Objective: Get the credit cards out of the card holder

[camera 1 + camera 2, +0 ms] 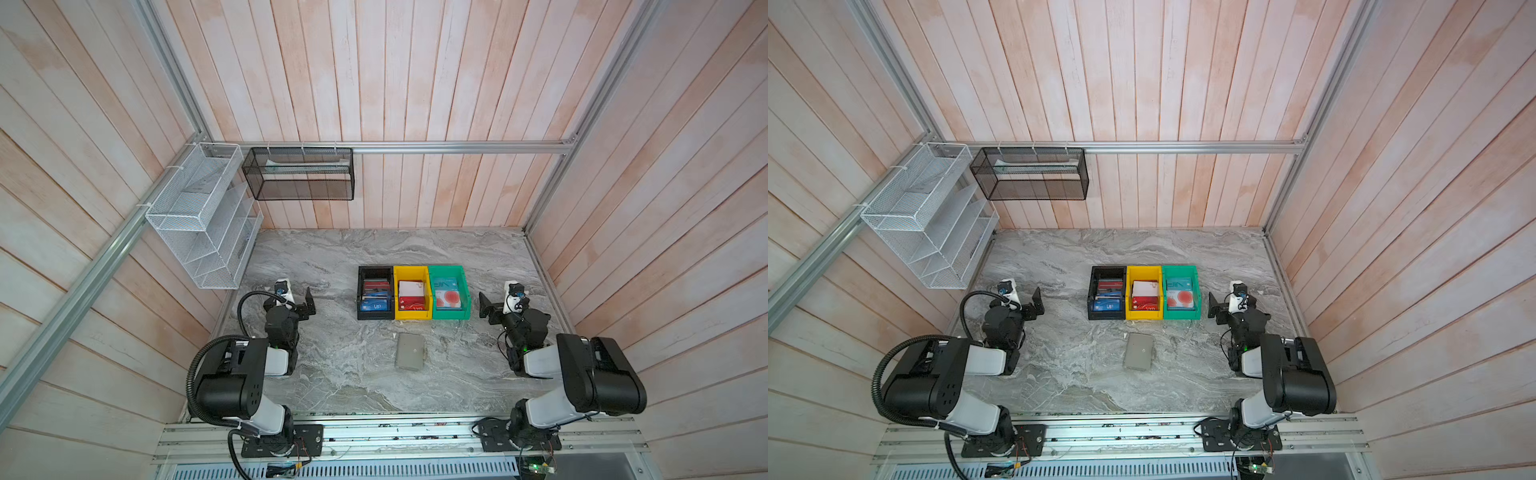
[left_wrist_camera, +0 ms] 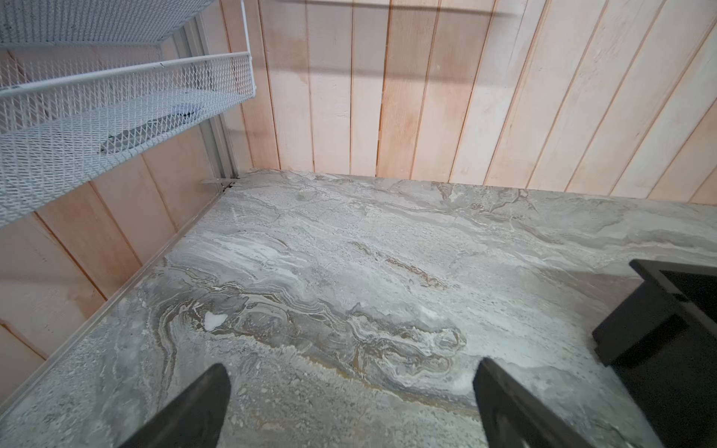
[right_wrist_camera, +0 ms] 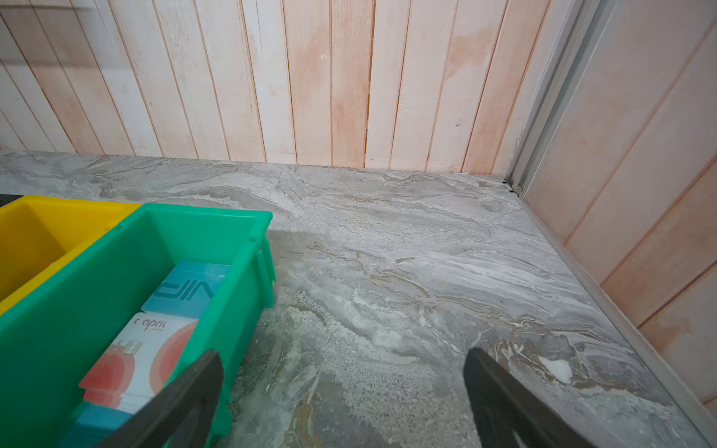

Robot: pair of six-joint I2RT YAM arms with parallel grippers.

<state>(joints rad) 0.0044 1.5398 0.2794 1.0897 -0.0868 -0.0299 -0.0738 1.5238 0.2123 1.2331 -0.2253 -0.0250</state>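
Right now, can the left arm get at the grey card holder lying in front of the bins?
Probably yes. The card holder lies closed and flat on the table, apart from the black bin, and nothing stands between it and the open left pincer. Reach itself is a guess.

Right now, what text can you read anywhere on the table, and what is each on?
"VIP": pale blue card in the green bin.
"april": white card with red circles, same bin.
"VIP": blue card in the black bin.
Red card in the yellow bin: lettering too blurred.
Card holder: mark too small.
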